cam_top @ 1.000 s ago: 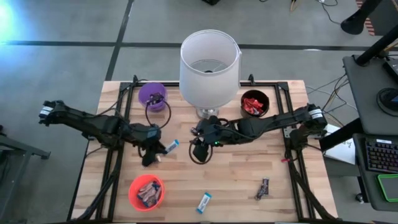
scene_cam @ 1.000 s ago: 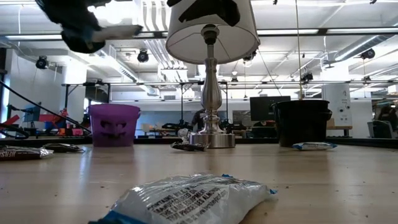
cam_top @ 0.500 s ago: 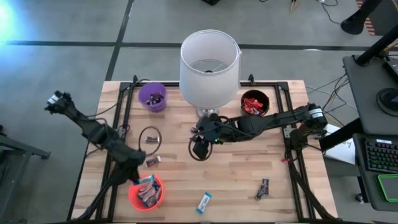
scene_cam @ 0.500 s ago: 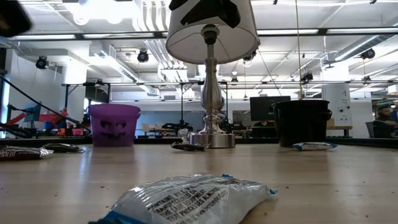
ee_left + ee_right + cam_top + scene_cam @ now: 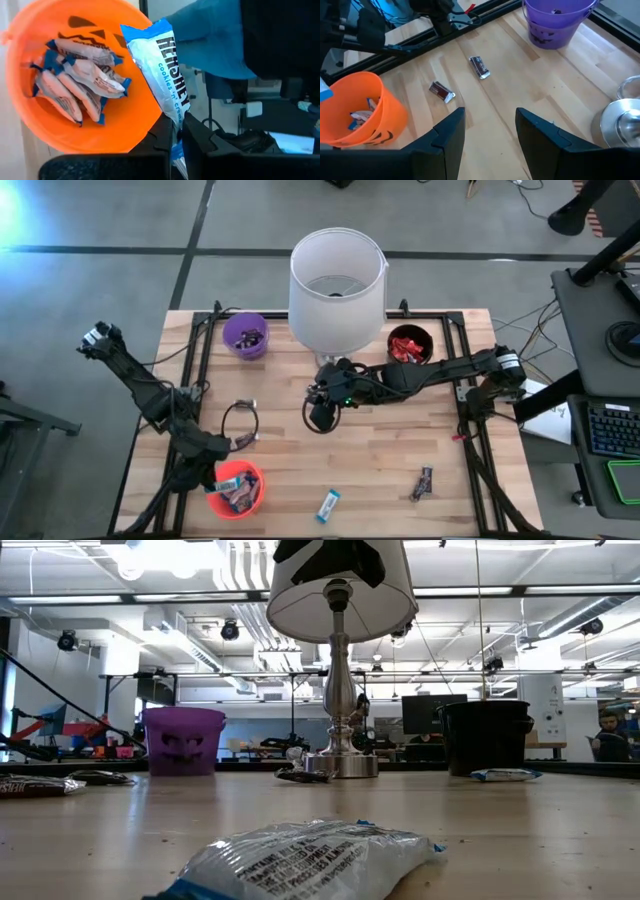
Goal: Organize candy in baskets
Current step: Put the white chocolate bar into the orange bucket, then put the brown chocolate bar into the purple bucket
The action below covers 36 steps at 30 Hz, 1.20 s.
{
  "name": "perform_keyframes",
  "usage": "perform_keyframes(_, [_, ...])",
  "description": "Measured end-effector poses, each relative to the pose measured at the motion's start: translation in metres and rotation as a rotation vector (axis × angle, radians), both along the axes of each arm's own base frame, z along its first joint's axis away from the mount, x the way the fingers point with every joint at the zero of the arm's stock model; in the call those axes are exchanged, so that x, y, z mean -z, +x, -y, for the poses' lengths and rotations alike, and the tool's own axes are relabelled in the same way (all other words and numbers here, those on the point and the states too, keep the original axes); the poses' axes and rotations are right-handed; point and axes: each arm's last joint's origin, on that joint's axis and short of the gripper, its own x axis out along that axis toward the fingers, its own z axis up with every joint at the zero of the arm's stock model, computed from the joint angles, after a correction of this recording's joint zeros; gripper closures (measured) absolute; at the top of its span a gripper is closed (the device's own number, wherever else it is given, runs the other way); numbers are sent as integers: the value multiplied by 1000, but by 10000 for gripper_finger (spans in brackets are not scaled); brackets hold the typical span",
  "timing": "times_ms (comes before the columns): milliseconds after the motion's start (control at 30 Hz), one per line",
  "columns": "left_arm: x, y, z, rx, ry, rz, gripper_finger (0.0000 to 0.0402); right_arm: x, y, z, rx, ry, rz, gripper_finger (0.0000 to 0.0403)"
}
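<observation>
While the left hand [image 5: 177,132] pinches a blue-and-white Hershey's bar [image 5: 159,70] over the orange basket [image 5: 236,488], we see the right hand [image 5: 487,132] open, empty, beyond it near the lamp [image 5: 337,285].

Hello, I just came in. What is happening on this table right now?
The robot is sorting small candy bars into coloured baskets. The left tool is shut on a blue-and-white bar and holds it over the orange basket, which already contains similar bars. The right tool is open near the lamp base in the middle of the table, holding nothing. Two dark bars lie loose on the table near the purple basket.
</observation>
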Motion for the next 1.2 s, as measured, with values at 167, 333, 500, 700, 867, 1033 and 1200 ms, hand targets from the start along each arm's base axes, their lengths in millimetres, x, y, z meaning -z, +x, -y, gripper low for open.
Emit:
perform_keyframes(167, [4, 2, 3, 27, -5, -42, 391, -2, -3, 0, 3, 9, -11, 238])
perform_keyframes(333, [5, 3, 4, 25, -9, -57, 346, -5, -7, -1, -23, 29, -11, 238])
perform_keyframes(500, [5, 3, 4, 24, -10, -56, 297, -8, -16, 0, -14, 41, -57, 238])
perform_keyframes(700, [12, 2, -3, -73, 145, -27, 273, -6, -43, -5, 2, 181, -252, 238])
perform_keyframes(867, [20, -3, -15, -247, 330, -64, 272, 5, -68, -24, 29, 313, -505, 238])
perform_keyframes(1033, [16, -5, -24, -371, 407, 21, 272, 16, -88, -45, 109, 348, -708, 238])
perform_keyframes(1200, [9, -5, -38, -489, 427, 83, 271, 23, -97, -59, 278, 363, -725, 238])
